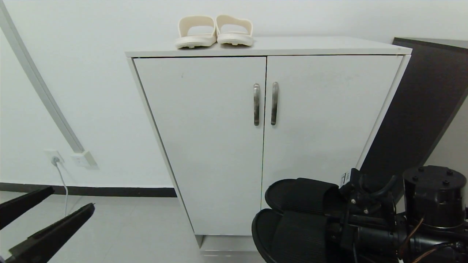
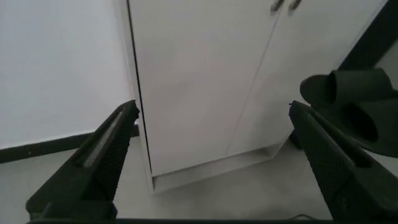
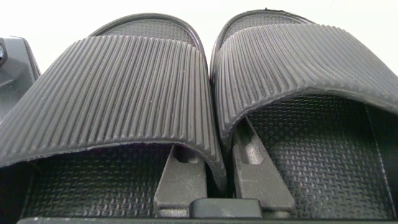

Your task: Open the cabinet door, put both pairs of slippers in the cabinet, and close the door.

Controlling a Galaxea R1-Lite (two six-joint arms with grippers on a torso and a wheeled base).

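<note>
- Cabinet (image 1: 204, 146): both doors were shut, with the two handles (image 1: 256, 104) side by side at the middle seam. We judged the opening step not yet done.
- The white pair (image 1: 214, 32) sat on top of the cabinet, towards its left end. The two slippers lay side by side and touching, close to the wall (image 1: 73, 54).
- The black pair (image 1: 299, 215) was held in the right gripper (image 3: 217, 180), low in front of the right door.
- The right gripper was pinching that pair together. One finger (image 3: 180, 183) lay inside each slipper, with the adjoining side walls squeezed between them.
- The left gripper (image 2: 212, 109) was spread wide and held nothing. It hung low, out to the left of the cabinet.
- By our reckoning the task was barely begun: one pair was in hand and nothing was inside the cabinet.
- What was left, as we saw it: pull a door open, for which the free left gripper looked the natural choice. Then set the black pair inside, bring the white pair down from the top and in, and shut the door.
</note>
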